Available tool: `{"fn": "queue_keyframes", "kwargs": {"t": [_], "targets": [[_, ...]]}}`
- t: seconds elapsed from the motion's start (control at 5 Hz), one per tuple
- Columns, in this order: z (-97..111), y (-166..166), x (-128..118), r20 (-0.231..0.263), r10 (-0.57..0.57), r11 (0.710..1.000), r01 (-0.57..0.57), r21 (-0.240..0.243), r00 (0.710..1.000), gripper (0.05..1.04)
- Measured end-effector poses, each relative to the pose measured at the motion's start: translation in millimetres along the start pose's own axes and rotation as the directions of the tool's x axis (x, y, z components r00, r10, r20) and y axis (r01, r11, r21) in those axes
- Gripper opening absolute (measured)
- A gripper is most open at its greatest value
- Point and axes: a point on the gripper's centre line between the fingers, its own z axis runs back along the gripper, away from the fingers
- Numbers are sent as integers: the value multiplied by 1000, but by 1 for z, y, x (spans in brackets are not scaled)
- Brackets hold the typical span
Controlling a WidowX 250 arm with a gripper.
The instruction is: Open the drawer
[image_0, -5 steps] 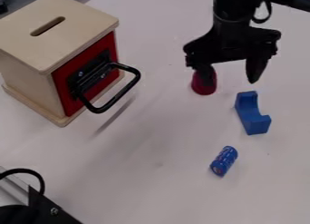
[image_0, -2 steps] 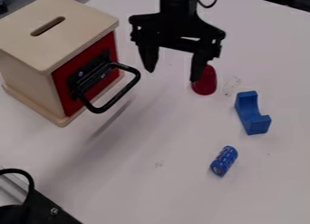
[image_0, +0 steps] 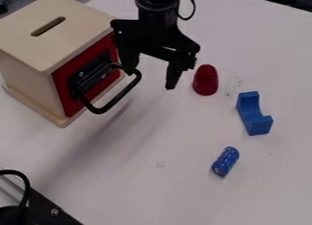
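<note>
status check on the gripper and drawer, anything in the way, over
Gripper open, one finger at the black handle, contact unclear. Drawer shut. No obstacle seen between them; red piece off to the side.

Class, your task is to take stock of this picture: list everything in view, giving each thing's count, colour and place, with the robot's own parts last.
box: one, pale wood, upper left
drawer front: one, red, on the box's right-facing side
handle: one, black, on the drawer front
rounded piece: one, red, right of the gripper
notched block: one, blue, right
small cylinder: one, blue, lower right
table: one, whitish, under these
equipment: count unclear, black and grey, lower left
arm: one, black, top
gripper: one, black, by the handle
</note>
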Motion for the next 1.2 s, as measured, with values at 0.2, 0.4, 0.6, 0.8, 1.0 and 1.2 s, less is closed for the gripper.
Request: {"fn": "queue_keyframes", "kwargs": {"t": [0.2, 0.4, 0.6, 0.8, 1.0, 1.2], "targets": [[-17, 18, 2, -34, 4, 999, -3, 51, 999, 993], [-31, 26, -1, -76, 27, 997, -21, 76, 997, 993], [-45, 27, 0, -106, 26, 997, -18, 74, 994, 993], [-56, 21, -2, -133, 8, 999, -3, 40, 991, 993], [-61, 20, -1, -137, -5, 1000, 6, 9, 991, 993], [-69, 21, 2, -146, -25, 1000, 26, -1, 989, 944]]}}
